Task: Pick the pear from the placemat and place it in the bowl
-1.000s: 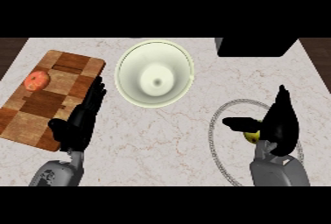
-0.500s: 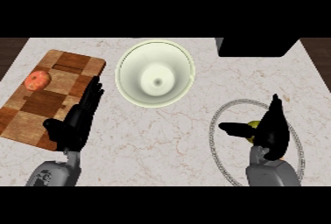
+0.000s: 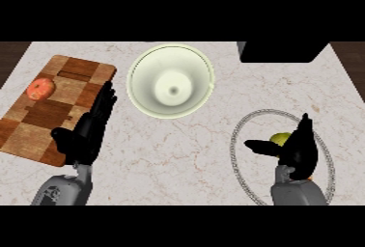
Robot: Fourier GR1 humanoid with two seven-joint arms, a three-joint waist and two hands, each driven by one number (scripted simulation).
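**Reaching over the pear on the placemat**

Hovering low at the near right, the right hand point(image 3: 299, 147) sits over the round, grey-rimmed placemat point(image 3: 242, 130), its fingers straight and pressed together pointing far, thumb stretched out to the left. The pear point(image 3: 279, 139), yellow-green, lies on the placemat just beside that hand, in the crook between thumb and fingers, mostly hidden by them; whether the hand touches it cannot be told. Nothing is curled round the fruit.

The pale bowl point(image 3: 171, 79) stands on the marble counter point(image 3: 178, 154) far and to the left of the placemat, well apart from the pear.

At the near left, the left hand point(image 3: 89, 130) rests open with fingers straight and close together, lying over the right edge of a wooden checkered cutting board point(image 3: 43, 116). A reddish-orange fruit point(image 3: 40, 89) lies on the board's far left part. A dark block point(image 3: 281, 51) sits at the far right edge.
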